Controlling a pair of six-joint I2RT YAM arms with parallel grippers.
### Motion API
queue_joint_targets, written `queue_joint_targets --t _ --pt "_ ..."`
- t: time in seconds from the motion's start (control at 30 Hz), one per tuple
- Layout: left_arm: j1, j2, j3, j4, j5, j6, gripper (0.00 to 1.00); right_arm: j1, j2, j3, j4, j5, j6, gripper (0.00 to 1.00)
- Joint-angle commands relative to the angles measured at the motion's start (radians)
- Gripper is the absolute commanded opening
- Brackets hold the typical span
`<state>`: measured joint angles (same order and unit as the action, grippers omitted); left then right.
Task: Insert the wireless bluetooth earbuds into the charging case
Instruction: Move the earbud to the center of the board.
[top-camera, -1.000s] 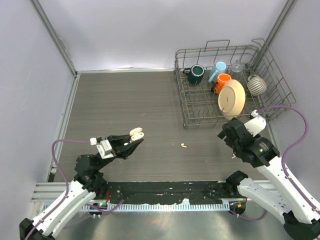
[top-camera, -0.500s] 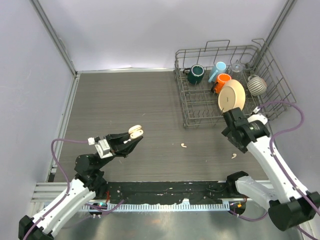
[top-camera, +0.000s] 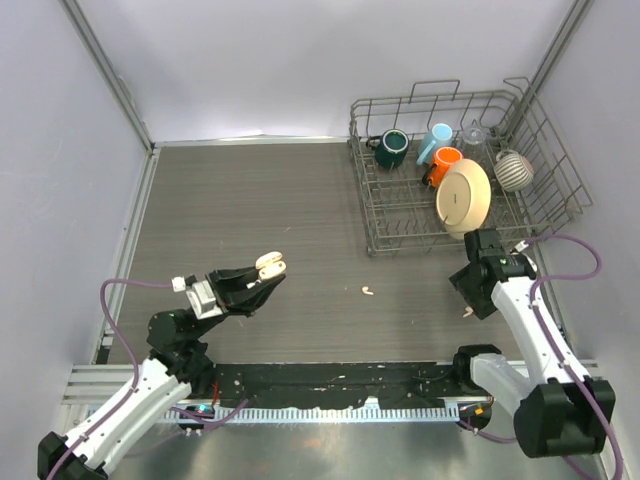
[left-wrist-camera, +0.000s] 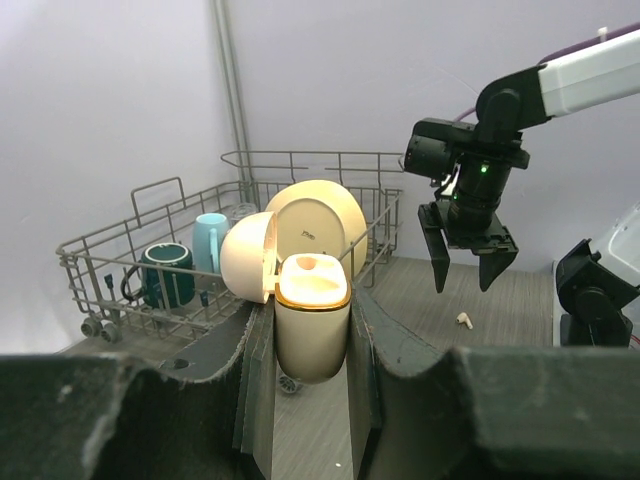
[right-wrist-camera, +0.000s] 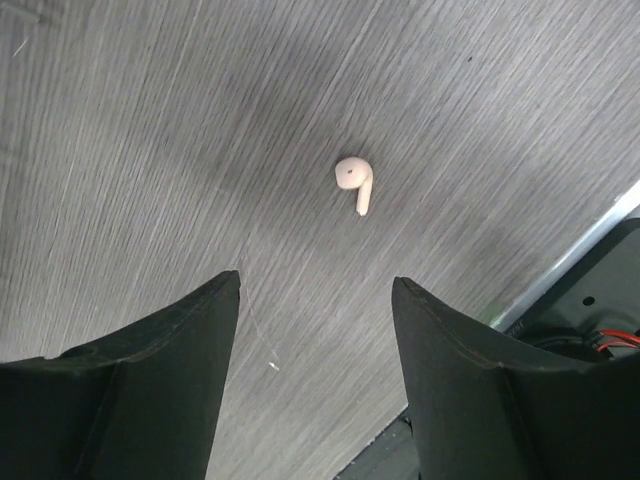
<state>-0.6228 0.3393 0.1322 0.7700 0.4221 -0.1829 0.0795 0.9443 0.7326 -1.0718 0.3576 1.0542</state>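
A dark wood-grain desk (top-camera: 250, 200) fills the view between pale walls. A wire dish rack (top-camera: 385, 215) stands at its far right corner, and every place below is given from that rack.

My right arm reaches in on the side of the rack nearest my bases, by its right half. My right tool (right-wrist-camera: 315, 280) points down at the desk there, fingers apart and holding nothing.

My left arm is well to the left of the rack and nearer my bases. My left tool (top-camera: 268, 278) is clamped on the charging case (left-wrist-camera: 312, 340), one finger on each side.

Inside the rack a cream plate (top-camera: 463, 197) leans on edge at its near right. Behind it sit an orange mug (top-camera: 443, 162), a light blue cup (top-camera: 436, 138) and a dark green mug (top-camera: 392, 148).

The case is cream, upright, with its rounded lid (left-wrist-camera: 248, 257) hinged open to one side.

One white earbud (right-wrist-camera: 355, 183) lies on the desk just off the rack's near side, below my right tool and in line with the gap between its fingers, untouched. A second earbud (top-camera: 368, 291) lies off the rack's near left corner, between my two tools.
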Motion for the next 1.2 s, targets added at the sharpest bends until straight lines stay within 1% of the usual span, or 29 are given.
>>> queue_joint_targets --t 0.0,0.13,0.2,0.33,0.63,0.9,1.17 --pt "-0.003 -0.017 0.004 0.051 0.015 -0.007 0.0 -0.085 0.051 -0.016 0.113 -0.082 -0.12 0.65" --pt "-0.003 -0.028 0.001 0.038 0.012 0.0 0.0 -0.129 0.094 -0.004 0.131 -0.057 -0.189 0.64" --pt "-0.003 -0.029 0.001 0.029 0.014 0.005 0.0 -0.145 0.109 -0.007 0.134 -0.078 -0.209 0.63" --pt "-0.003 -0.028 0.0 0.02 0.017 0.016 0.0 -0.176 0.148 -0.038 0.16 -0.117 -0.212 0.61" --pt "-0.003 -0.039 -0.003 0.031 0.029 0.022 0.0 -0.219 0.191 -0.078 0.225 -0.076 -0.209 0.56" --pt "-0.003 -0.04 -0.003 0.015 0.029 0.026 0.0 -0.273 0.264 -0.105 0.306 -0.097 -0.241 0.5" --pt "-0.003 -0.039 -0.002 0.006 0.03 0.034 0.0 -0.284 0.286 -0.125 0.332 -0.089 -0.243 0.49"
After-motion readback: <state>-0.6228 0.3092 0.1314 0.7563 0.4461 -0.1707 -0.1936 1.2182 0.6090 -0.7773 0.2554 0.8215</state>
